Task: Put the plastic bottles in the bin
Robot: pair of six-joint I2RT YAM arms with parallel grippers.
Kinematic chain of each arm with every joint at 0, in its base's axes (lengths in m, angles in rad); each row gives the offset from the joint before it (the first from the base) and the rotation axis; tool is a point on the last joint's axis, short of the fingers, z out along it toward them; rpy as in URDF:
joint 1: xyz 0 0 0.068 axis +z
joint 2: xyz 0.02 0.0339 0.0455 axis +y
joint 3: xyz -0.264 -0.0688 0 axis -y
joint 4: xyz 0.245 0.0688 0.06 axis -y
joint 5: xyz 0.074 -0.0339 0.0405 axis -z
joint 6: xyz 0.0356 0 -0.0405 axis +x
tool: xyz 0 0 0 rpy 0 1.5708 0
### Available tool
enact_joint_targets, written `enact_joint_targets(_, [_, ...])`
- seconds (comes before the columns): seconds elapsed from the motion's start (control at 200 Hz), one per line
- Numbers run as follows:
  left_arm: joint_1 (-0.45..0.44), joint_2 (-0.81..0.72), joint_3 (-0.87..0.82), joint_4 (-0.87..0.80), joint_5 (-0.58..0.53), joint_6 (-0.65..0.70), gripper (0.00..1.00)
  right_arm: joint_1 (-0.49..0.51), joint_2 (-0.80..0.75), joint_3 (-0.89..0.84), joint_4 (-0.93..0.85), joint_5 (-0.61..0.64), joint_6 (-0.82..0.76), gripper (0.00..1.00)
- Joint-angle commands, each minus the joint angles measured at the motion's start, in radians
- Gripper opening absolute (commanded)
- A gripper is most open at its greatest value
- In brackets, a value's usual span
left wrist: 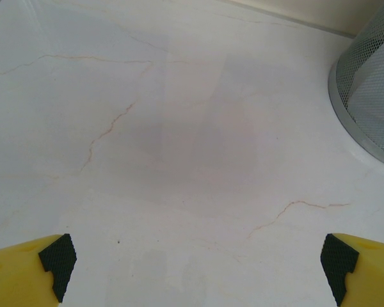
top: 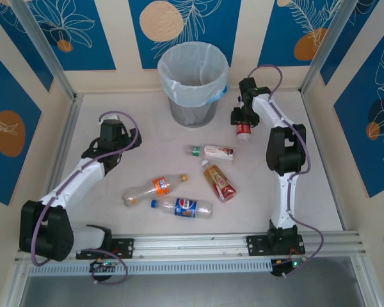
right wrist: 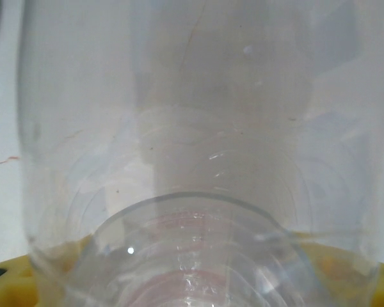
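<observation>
Seen from above, the right hand (top: 243, 120) is closing on a red-labelled bottle (top: 244, 132) just to the right of the bin (top: 193, 114) and not yet over its mouth. The step appears to be the grasp. Done well, the bottle would then go above the rim and to the middle of the wide opening before the grip loosens, so it does not snag the white liner (top: 193, 64). What the liner holds cannot be made out. Four more bottles lie on their sides on the bench (top: 115, 173): a green-capped one (top: 212, 152), a red-and-yellow-labelled one (top: 219, 181), an orange-labelled one (top: 155, 187) and a blue-labelled one (top: 182, 206). The left hand (top: 112, 121) waits well left of the bin. From the left wrist, that hand (left wrist: 198, 262) is spread wide over bare bench, with the bin's mesh (left wrist: 371, 89) at right. From the right wrist, the clear bottle (right wrist: 192, 160) sits close between yellow fingers (right wrist: 13, 281); it looks empty.
</observation>
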State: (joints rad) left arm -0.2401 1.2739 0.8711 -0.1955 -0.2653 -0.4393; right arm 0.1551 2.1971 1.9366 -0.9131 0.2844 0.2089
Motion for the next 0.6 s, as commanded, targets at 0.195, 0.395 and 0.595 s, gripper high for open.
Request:
enact_joint_targets(0.195, [0.019, 0.029, 0.001, 0.015, 0.036, -0.018, 0.99, -0.004, -0.218, -0.141, 0.161, -0.061, 0.054, 0.57])
enact_joint_targets(0.395, [0.02, 0.037, 0.012, 0.013, 0.043, -0.013, 0.99, -0.013, -0.336, -0.203, 0.241, -0.129, 0.1, 0.56])
enact_joint_targets(0.595, [0.022, 0.037, 0.011, 0.008, 0.044, -0.012, 0.99, -0.04, -0.433, -0.24, 0.326, -0.281, 0.204, 0.56])
